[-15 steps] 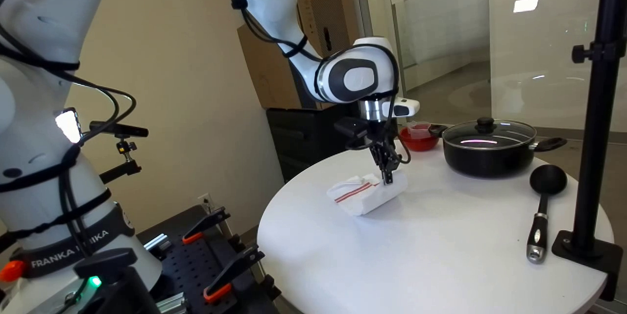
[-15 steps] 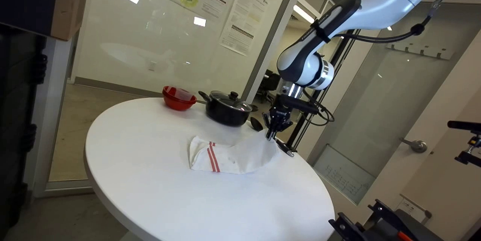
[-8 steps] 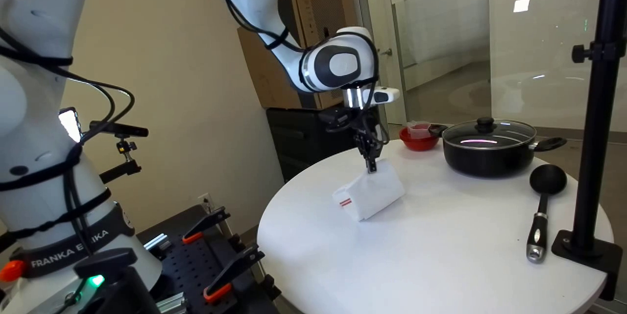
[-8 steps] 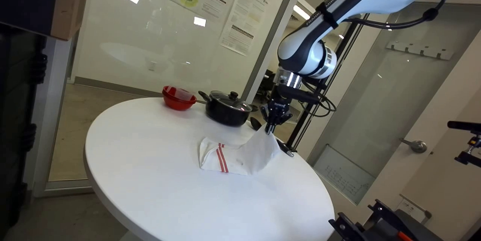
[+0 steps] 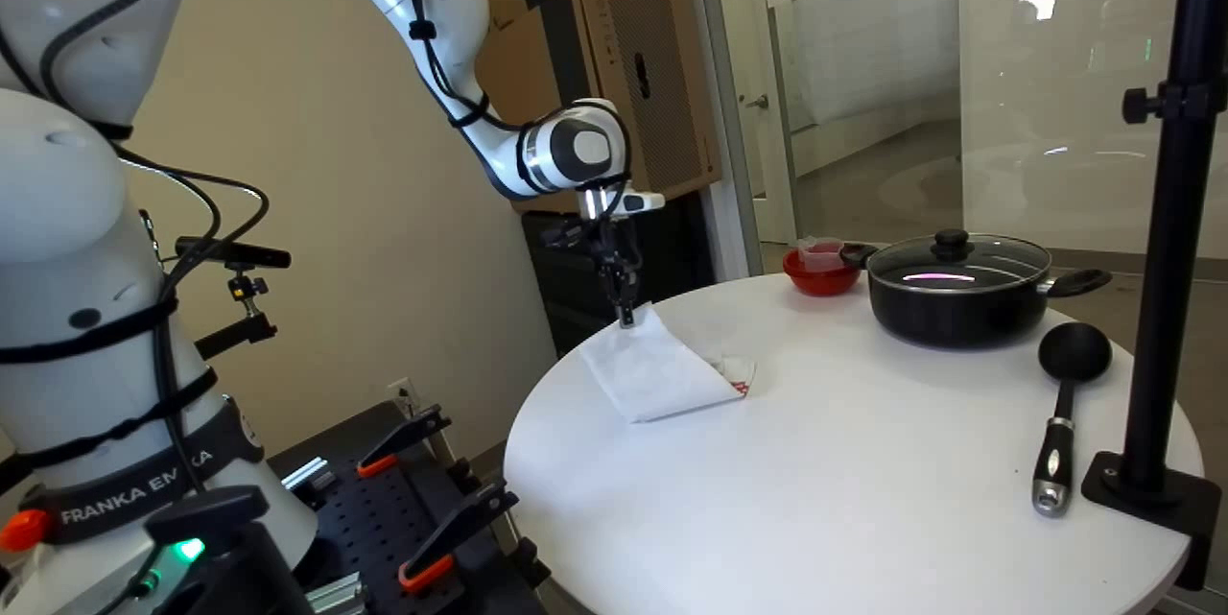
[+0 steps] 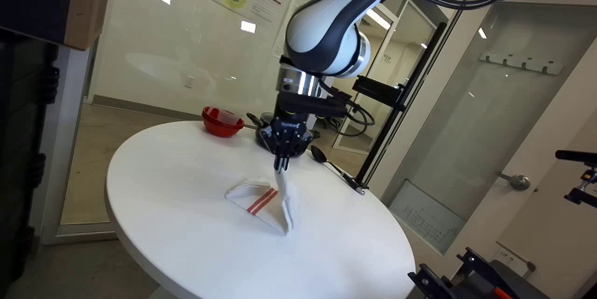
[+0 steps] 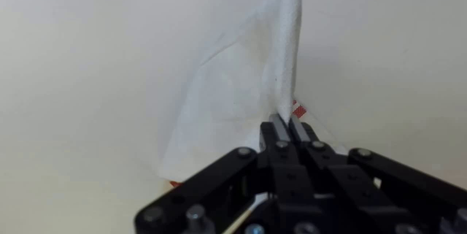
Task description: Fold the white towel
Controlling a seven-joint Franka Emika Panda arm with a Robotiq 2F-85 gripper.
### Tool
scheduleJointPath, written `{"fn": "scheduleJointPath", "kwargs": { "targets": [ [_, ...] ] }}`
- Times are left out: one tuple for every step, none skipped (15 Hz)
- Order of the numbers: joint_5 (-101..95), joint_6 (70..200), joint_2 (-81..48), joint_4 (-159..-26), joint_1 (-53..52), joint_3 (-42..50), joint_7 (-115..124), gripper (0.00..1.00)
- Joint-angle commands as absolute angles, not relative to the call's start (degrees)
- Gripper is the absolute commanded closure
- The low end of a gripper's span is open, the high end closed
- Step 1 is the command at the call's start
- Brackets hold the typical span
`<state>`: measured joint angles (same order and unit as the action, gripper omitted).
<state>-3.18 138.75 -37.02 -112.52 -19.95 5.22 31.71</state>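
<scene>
The white towel (image 5: 662,375) lies partly on the round white table, with one end lifted into the gripper. In an exterior view its red stripes (image 6: 262,201) lie flat on the part left of the lifted end. My gripper (image 5: 626,318) is shut on a raised edge of the towel, a little above the table; it also shows in an exterior view (image 6: 281,163). In the wrist view the gripper (image 7: 285,119) pinches a narrow fold of the towel (image 7: 226,95) between its fingertips. A bit of red stripe shows beside the fingers (image 7: 301,131). The gripper hides part of the cloth there.
A red bowl (image 5: 821,279) with a transparent container in it stands at the table's back. A black pan (image 5: 959,308) with a glass lid is beside it. A black ladle (image 5: 1060,413) lies near a black pole (image 5: 1161,212) clamped to the table edge (image 6: 126,238).
My gripper has moved left in both exterior views, still holding the towel. The towel has turned: in an exterior view its striped end went from the left side to the right.
</scene>
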Motion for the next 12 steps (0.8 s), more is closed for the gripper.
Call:
{"fn": "scheduleJointPath", "kwargs": {
  "targets": [
    [-5.12, 134.61, -41.35, -106.18, -23.02, 4.65, 36.45, 0.99],
    [-4.32, 133.67, -42.34, -104.83, -22.92, 4.28, 37.11, 0.99],
    [-3.47, 132.38, -43.1, -103.56, -22.41, 3.84, 37.23, 0.99],
    [-1.39, 130.88, -43.76, -102.21, -20.59, 3.06, 37.08, 0.99],
    [0.22, 129.38, -44.38, -101.01, -18.92, 2.62, 36.63, 0.99],
    [2.06, 127.83, -44.94, -99.76, -16.89, 2.4, 36.14, 0.99],
    [3.82, 126.67, -45.39, -98.69, -15.25, 2.32, 36.19, 0.99],
    [5.48, 125.32, -45.6, -97.62, -12.63, 2.45, 34.94, 0.99],
    [7.18, 124.12, -45.95, -96.51, -10.61, 2.52, 34.71, 0.99],
    [8.7, 122.89, -46.24, -95.21, -8.01, 3.0, 34.06, 0.99],
    [10.25, 121.7, -46.65, -93.95, -6.02, 3.13, 34.22, 0.99],
    [11.6, 120.58, -47.38, -92.19, -3.91, 3.59, 34.71, 0.99]
  ]
}}
